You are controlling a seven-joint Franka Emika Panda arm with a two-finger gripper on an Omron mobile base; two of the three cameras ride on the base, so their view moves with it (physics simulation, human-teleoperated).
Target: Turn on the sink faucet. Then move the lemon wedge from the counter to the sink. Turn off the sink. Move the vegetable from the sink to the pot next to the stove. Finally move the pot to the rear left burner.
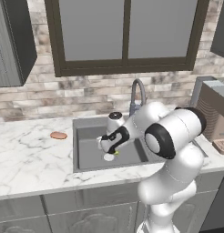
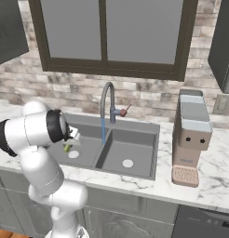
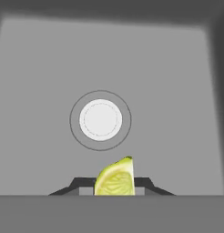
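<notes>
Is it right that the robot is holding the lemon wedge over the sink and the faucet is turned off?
Not quite. The gripper does hold the lemon wedge over the sink, but the sink faucet is on: the right base view shows a thin blue stream of water falling from its spout.

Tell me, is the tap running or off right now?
Running. In the right base view a thin blue stream falls from the sink faucet spout into the sink.
</notes>
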